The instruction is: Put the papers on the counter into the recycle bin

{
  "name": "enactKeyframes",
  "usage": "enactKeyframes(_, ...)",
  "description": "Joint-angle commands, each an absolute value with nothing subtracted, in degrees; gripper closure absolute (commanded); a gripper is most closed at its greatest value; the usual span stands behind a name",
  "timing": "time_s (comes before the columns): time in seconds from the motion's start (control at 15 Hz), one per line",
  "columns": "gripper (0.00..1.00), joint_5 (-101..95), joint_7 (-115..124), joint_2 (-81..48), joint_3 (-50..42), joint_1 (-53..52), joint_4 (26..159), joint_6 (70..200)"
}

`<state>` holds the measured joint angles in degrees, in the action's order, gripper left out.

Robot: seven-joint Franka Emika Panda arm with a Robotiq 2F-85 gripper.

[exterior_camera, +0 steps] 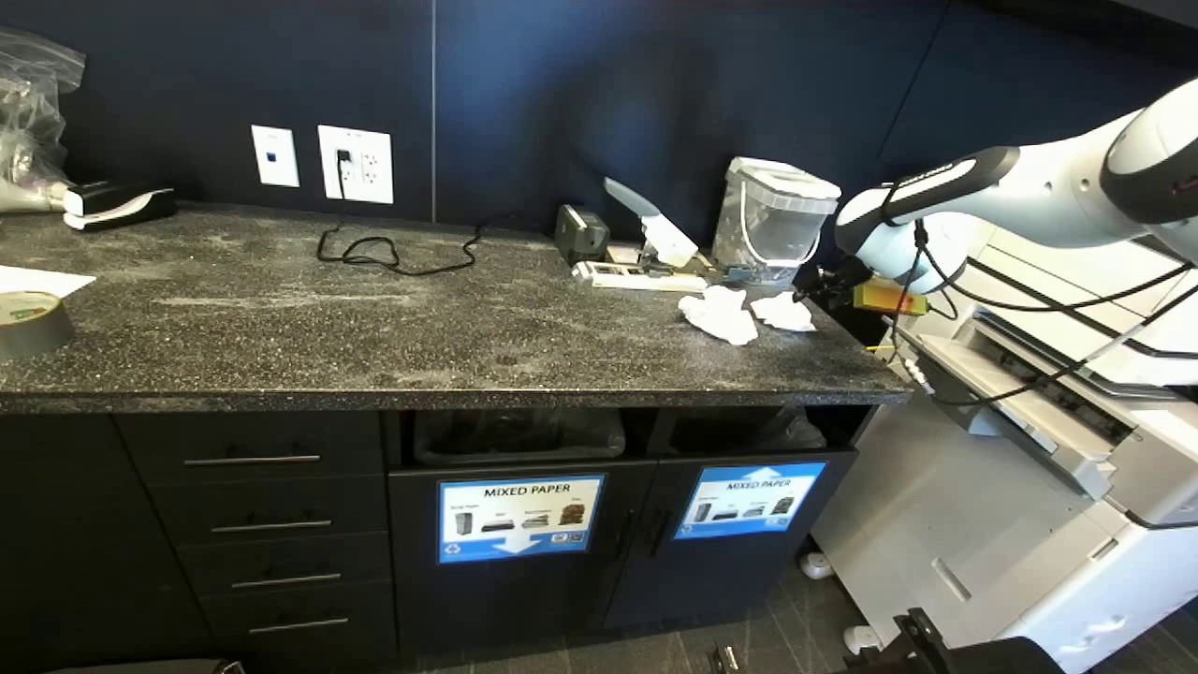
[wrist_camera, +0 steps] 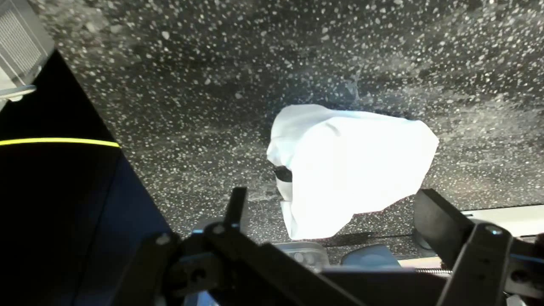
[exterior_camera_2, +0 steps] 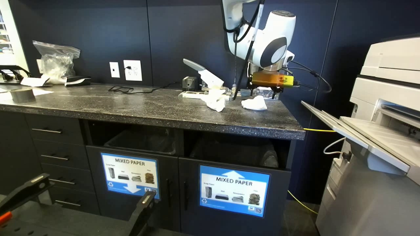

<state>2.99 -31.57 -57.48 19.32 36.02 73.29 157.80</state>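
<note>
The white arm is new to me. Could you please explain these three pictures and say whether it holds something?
It is a Franka Panda robot arm with a two-fingered gripper. Two pictures come from cameras outside the robot; the close one, from its wrist. On the speckled countertop lie, among other things, crumpled white papers in two clumps and a tape roll; a clear bucket stands near the papers. Nothing is held: the fingers stand apart, and the paper between them in the wrist view lies on the countertop.

MIXED PAPER on door signs, captions unclear
</note>
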Motion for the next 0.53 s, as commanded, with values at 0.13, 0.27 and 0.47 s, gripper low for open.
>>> enactKeyframes(0.13,0.00,5.99,-33.74,-64.80,19.37,33.25,61.00,153.02)
enactKeyframes(0.27,0.00,5.89,-33.58,-66.13,18.91,31.92,59.64,152.90)
enactKeyframes(0.47,0.00,5.63,-33.35,-68.34,17.88,30.41,56.50,152.01)
